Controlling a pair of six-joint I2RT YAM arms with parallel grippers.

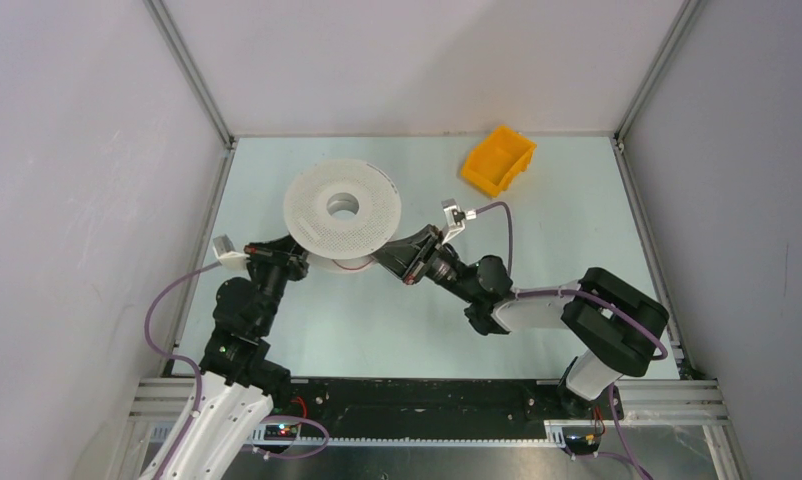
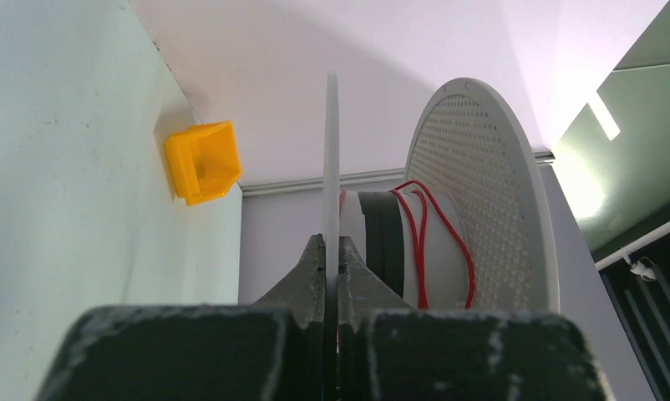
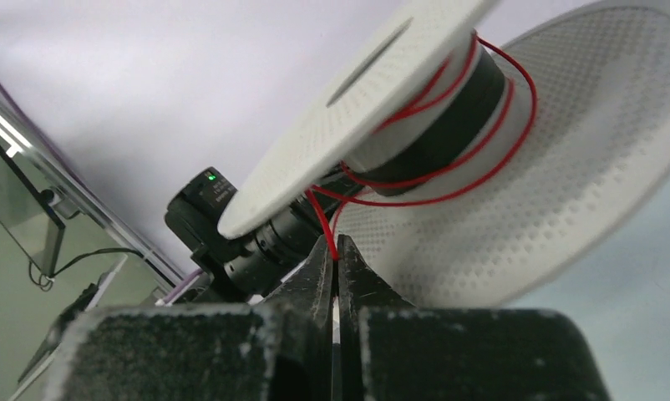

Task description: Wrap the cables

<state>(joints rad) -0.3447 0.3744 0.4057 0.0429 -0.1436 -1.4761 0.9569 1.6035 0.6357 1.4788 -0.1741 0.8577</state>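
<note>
I am clamping my left gripper [image 2: 332,251] on the rim of one flange of the white perforated plastic spool [image 1: 362,230], so it is standing raised over the pale table [image 1: 577,220] between my two arms. My right gripper [image 3: 333,251] is clenched on the thin red wire [image 3: 319,219], pinching a single strand right at the fingertips, just below the near flange.

The rest of the wire is lying in a few loose turns around the dark hub [image 3: 449,125], some loops bulging away from it rather than sitting snug.

I am judging this wire to be very light, springy and slick: it will likely slip through the pads or spring off the hub once slack. It is also fine enough to kink or snap under a hard pull. Holding it close to the spool, with gentle steady tension, looks like the best grip.
</note>
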